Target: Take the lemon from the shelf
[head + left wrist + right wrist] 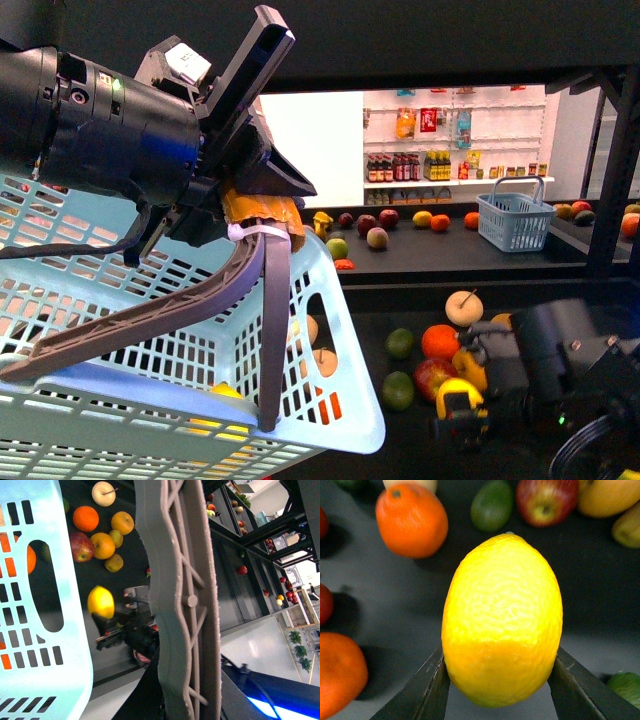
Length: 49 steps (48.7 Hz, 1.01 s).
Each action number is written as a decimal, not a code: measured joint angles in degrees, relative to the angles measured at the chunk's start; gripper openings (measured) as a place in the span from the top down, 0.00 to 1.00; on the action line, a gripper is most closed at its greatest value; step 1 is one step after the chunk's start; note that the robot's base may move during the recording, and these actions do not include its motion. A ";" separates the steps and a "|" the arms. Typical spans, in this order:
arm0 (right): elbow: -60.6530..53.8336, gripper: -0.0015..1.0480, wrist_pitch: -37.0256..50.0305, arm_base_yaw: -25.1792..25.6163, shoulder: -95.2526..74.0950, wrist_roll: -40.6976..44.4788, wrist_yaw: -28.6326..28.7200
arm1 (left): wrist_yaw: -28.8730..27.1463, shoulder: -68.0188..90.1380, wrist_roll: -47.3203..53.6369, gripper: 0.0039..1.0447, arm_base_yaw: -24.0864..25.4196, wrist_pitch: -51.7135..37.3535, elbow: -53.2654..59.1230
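My right gripper (pixel 502 692) is shut on the lemon (pixel 502 620), a bright yellow oval fruit held between the two dark fingers (pixel 420 695). It hangs just above the black shelf deck (pixel 395 600). In the front view the lemon (pixel 458 393) shows at the lower right, at the tip of the right gripper (pixel 462 405), over the shelf's lower deck (pixel 370 330). In the left wrist view the lemon (pixel 101 601) lies apart from the fruit pile. My left gripper (pixel 255 200) is shut on the grey basket handle (pixel 270 330) of a light blue basket (pixel 335 300).
Oranges (pixel 439 341), a red apple (pixel 432 377), green fruits (pixel 398 390) and a pale apple (pixel 463 307) lie on the lower deck beside the lemon. More fruit and a small blue basket (pixel 515 222) stand on the upper deck. A black shelf post (pixel 615 170) rises at right.
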State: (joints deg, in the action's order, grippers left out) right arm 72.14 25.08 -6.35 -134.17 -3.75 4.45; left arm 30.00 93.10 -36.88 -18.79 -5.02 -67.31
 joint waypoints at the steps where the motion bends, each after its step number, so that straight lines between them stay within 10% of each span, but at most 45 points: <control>1: -0.50 0.54 0.00 0.28 1.42 -0.37 0.37 | -0.02 0.00 0.00 0.91 0.00 0.00 0.00; 49: -3.41 0.54 -11.08 -8.11 30.71 -12.31 9.44 | -0.04 0.00 0.02 0.91 0.00 0.00 0.00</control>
State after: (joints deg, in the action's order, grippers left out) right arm 68.73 14.00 -14.46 -103.46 -16.05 13.89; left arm 29.95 93.10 -36.86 -18.79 -5.02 -67.31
